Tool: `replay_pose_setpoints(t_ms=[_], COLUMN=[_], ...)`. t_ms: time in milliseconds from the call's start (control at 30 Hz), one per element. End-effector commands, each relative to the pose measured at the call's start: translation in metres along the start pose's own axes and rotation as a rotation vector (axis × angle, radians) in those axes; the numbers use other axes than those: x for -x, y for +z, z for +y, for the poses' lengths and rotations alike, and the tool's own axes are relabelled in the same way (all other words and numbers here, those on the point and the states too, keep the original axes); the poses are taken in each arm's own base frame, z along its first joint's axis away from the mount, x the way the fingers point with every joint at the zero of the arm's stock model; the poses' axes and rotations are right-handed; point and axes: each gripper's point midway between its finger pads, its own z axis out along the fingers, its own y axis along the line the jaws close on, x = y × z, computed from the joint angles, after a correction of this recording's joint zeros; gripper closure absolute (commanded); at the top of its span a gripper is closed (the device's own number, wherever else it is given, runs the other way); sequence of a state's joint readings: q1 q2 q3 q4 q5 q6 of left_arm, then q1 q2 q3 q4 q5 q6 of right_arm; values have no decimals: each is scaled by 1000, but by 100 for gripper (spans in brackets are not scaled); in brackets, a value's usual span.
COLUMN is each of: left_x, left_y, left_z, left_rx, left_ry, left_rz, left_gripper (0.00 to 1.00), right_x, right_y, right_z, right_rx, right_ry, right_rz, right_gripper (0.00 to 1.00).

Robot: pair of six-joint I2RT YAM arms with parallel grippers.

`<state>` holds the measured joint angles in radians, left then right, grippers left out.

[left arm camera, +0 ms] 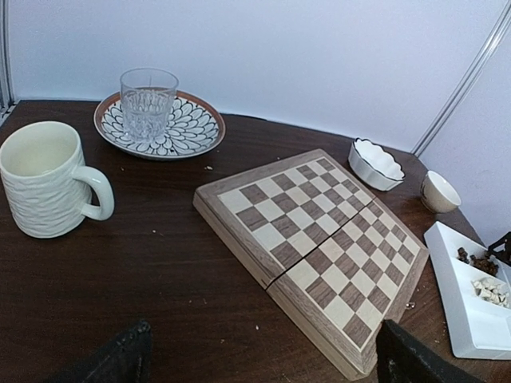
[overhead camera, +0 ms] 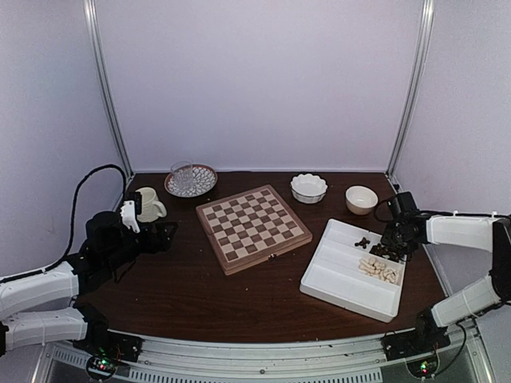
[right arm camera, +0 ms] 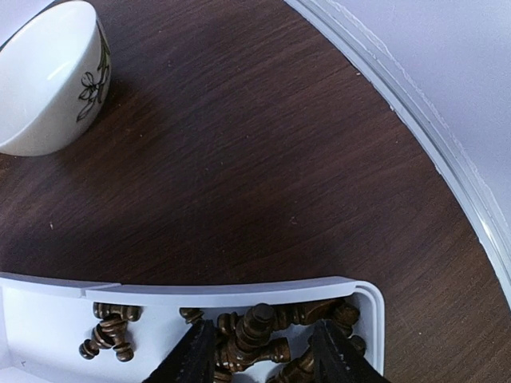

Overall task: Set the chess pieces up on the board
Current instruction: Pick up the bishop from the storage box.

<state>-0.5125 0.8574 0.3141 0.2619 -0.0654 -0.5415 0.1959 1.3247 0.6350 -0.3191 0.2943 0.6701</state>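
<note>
The board [overhead camera: 254, 227] [left arm camera: 319, 247] lies unfolded and flat at the table's middle, with no pieces on it. To its right a white divided tray [overhead camera: 335, 279] [right arm camera: 239, 291] holds the chess pieces: dark ones [overhead camera: 375, 249] [right arm camera: 255, 339] in the far corner, cream ones [overhead camera: 380, 269] [left arm camera: 491, 291] beside them. My right gripper [overhead camera: 397, 246] [right arm camera: 262, 355] is down in that corner. Its jaws stand partly apart on either side of a heap of dark pieces, and the right finger is in among them. My left gripper [overhead camera: 164, 235] [left arm camera: 263, 359] hovers wide open left of the board, holding nothing.
A cream mug [overhead camera: 149, 204] [left arm camera: 44, 179] stands just behind the left gripper. A glass [overhead camera: 183, 175] sits on a patterned plate [overhead camera: 204, 185] at the back left. A scalloped white bowl [overhead camera: 308, 187] and a small bowl [overhead camera: 361, 199] [right arm camera: 48, 80] stand behind the tray.
</note>
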Motion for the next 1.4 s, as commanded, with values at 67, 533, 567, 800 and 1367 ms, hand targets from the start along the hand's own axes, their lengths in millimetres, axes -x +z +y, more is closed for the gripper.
replay_pose_setpoints(t_ms=[67, 533, 567, 800, 1367], left_x=[9, 12, 13, 15, 16], left_y=[-1, -6, -7, -9, -11], left_z=[-9, -10, -10, -10, -12], left_rx=[-45, -58, -60, -61, -73], left_ry=[-1, -5, -6, -5, -7], left_rz=[-44, -65, -68, -82, -87], left_gripper=[2, 2, 2, 2, 2], right_x=[8, 10, 10, 11, 25], right_y=[9, 14, 14, 14, -4], right_z=[11, 10, 10, 10, 28], right_rx=[35, 18, 15, 8, 117], right_ry=[39, 32, 29, 13, -56], right_rz=[4, 1, 4, 10, -50], right_gripper=[58, 70, 70, 72, 92])
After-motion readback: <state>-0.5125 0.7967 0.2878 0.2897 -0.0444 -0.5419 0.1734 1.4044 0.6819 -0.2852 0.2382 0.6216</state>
